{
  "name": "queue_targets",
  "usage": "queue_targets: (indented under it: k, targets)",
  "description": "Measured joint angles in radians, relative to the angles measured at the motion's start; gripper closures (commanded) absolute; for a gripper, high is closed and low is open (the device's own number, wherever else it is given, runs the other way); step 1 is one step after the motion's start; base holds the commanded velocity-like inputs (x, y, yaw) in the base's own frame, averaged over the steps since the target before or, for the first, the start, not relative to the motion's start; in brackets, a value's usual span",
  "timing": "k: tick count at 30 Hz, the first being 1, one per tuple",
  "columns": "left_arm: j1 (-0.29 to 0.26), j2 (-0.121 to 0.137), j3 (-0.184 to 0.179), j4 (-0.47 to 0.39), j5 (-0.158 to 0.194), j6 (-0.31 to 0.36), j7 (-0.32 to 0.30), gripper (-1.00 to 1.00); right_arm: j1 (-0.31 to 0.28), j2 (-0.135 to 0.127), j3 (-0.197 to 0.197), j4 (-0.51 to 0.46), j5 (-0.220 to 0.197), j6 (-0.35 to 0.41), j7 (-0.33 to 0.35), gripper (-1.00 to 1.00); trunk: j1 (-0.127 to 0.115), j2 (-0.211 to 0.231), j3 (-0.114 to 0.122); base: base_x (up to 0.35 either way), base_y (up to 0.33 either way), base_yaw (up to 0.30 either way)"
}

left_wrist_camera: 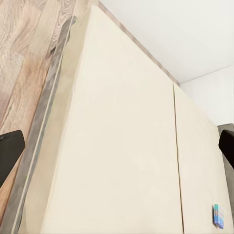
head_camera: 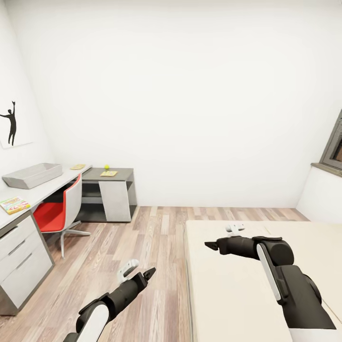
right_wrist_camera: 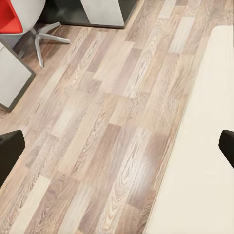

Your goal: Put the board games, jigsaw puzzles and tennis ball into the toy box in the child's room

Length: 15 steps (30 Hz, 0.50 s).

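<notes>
Both hands are empty with jaws spread wide. The left hand [head_camera: 138,274] hangs low over the wood floor [head_camera: 142,247], just beside the near edge of the bed [head_camera: 223,294]; its dark fingers [left_wrist_camera: 9,151] sit at either side of its wrist view, far apart. Out past it along the mattress, near the far end, lies a small blue game [left_wrist_camera: 219,215]. The right hand [head_camera: 223,237] hovers above the bed close to its foot edge, fingers [right_wrist_camera: 9,156] likewise parted, floor and mattress edge beneath it.

Well away from both hands, beyond the floor on the left hand's side, stands the bench [head_camera: 28,197]. On its light top rests the grey toy box [head_camera: 32,175], and nearer the robot a colourful game box [head_camera: 14,205]. On the dark wing sit a puzzle [head_camera: 109,173] and, just behind it, the tennis ball [head_camera: 106,166]; a second puzzle [head_camera: 77,166] lies between the ball and the toy box. A red chair [head_camera: 59,209] is tucked against the bench
</notes>
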Motion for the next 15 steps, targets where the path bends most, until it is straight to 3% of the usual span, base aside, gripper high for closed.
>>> queue_targets:
  k: [15]
  targets:
    - [0.000, 0.000, -0.001, -0.001, -0.001, 0.000, -0.001, -1.00, 0.000, 0.003, -0.018, 0.000, 0.000, 0.000, 0.000, -1.00, 0.000, 0.000, 0.000, 0.000, 0.000, -0.014]
